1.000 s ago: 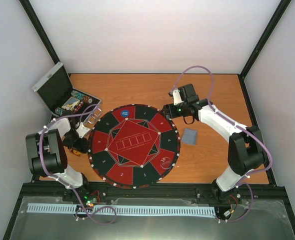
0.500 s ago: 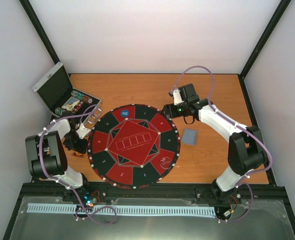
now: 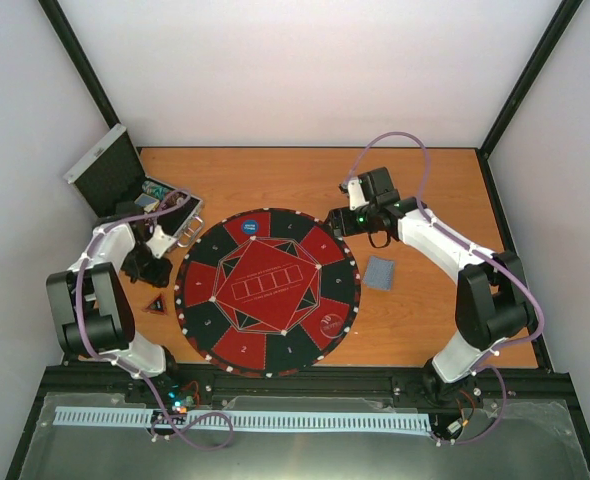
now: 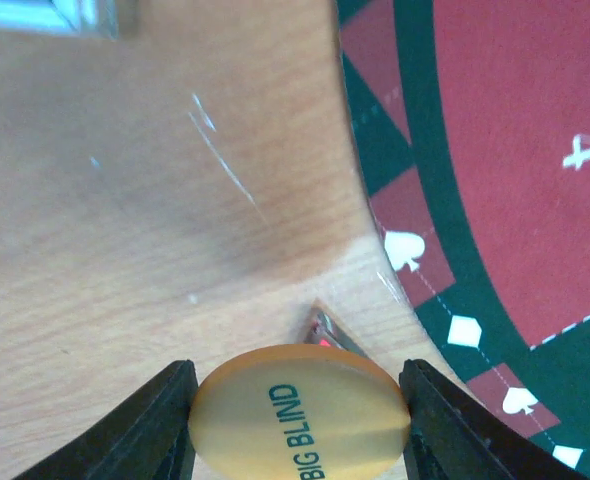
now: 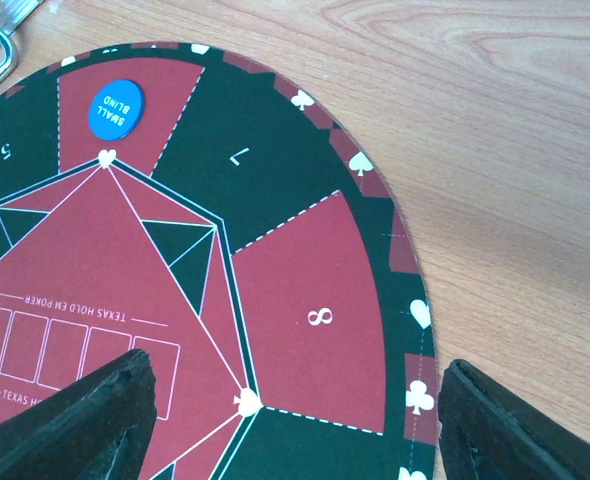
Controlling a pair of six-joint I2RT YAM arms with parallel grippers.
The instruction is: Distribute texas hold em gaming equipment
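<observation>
Presently my left hand (image 4: 297, 395) is clamped on the rim of the orange BIG BLIND button (image 4: 300, 432), held edge-on beside the left edge of the mat (image 4: 535, 180), evidently for carrying to a seat sector (the blue SMALL BLIND button (image 5: 112, 108) already lies on one). My right hand (image 5: 297, 400) hangs open and empty over the mat's far-right rim, clear of that path; the card stack (image 3: 379, 272) waits on the surface (image 3: 425, 180) right of the mat.

The orange chip (image 4: 300, 415) bears dark lettering, the blue chip (image 5: 112, 107) white lettering; the round mat (image 5: 305, 280) has red and black wedges with white suit symbols; grey-blue cards (image 3: 379, 272); wood-grain worktop (image 5: 495, 150)
</observation>
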